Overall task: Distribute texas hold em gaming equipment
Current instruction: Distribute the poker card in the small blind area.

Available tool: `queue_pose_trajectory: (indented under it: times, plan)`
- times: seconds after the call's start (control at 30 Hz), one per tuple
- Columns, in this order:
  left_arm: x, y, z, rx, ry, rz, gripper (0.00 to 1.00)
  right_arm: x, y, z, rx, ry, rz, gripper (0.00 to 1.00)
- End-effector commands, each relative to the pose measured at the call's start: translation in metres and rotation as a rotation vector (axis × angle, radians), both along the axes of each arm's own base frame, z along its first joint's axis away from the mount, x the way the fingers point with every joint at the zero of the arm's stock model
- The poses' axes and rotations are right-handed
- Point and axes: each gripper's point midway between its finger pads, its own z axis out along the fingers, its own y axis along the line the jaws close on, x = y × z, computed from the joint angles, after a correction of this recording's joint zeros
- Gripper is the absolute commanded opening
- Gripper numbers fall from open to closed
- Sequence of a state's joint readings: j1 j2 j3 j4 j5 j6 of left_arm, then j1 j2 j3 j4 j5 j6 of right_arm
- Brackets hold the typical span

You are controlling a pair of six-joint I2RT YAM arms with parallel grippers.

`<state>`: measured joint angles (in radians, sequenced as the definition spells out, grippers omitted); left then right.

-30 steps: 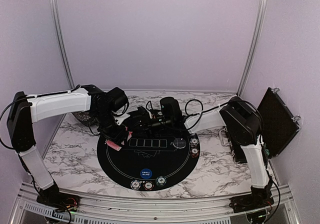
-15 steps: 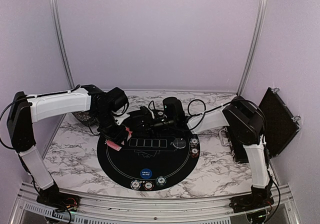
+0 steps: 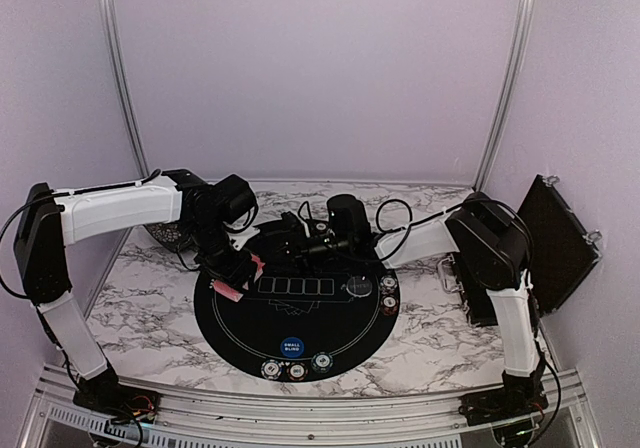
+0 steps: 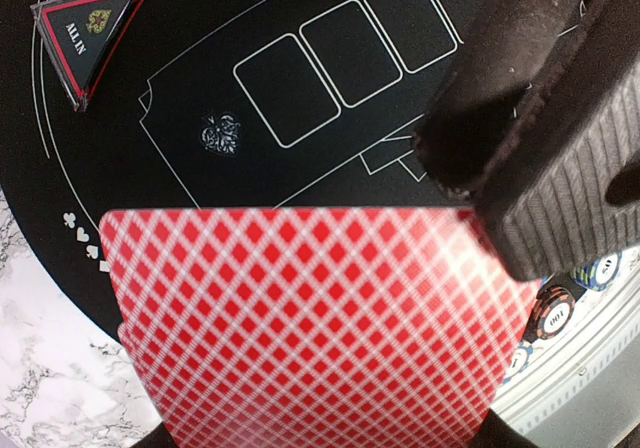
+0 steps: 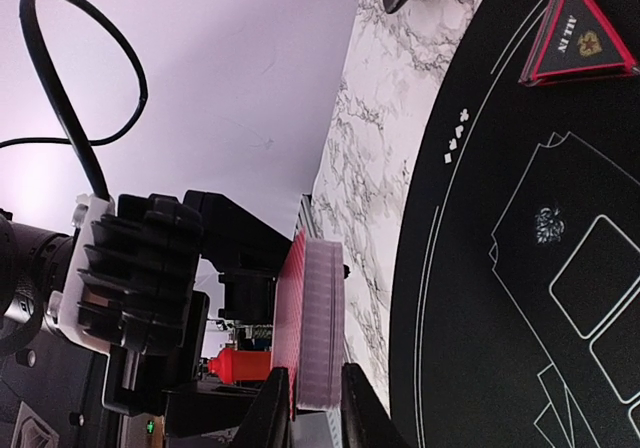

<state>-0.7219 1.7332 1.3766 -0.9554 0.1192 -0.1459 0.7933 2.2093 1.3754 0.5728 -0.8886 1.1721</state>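
A deck of red-backed playing cards (image 4: 310, 328) fills the left wrist view, held across its width by my left gripper (image 4: 325, 433), which is shut on it above the mat's far left. My right gripper (image 5: 315, 383) reaches in from the right, its fingers open near the deck's edge. From above, both grippers are near the cards (image 3: 257, 264). A black triangular "ALL IN" marker (image 3: 229, 291) lies on the mat's left edge. A blue button (image 3: 291, 347), a dark-grey button (image 3: 358, 287) and poker chips (image 3: 297, 370) (image 3: 388, 293) rest on the mat.
The big round black mat (image 3: 250, 333) with printed card outlines covers the middle of the marble table. An open black case (image 3: 555, 243) stands at the right edge. A dark object (image 3: 165, 235) sits behind the left arm.
The right gripper has drawn back a little from the deck. Both arms have barely shifted.
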Motion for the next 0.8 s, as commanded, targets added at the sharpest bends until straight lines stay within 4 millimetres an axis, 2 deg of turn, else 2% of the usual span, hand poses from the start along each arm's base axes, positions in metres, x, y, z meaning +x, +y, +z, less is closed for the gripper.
queue_pose_trajectory:
  times: [0.0,0.77]
  plan:
    - [-0.0053,0.0036,-0.0017,0.021,0.024,-0.003,0.57,0.0029,-0.0004,0.0289,0.056,-0.051,-0.006,0.17]
    - [-0.0024,0.001,-0.0033,0.027,0.026,-0.01,0.57,0.0015,0.0014,0.0217,0.053,-0.027,0.009,0.06]
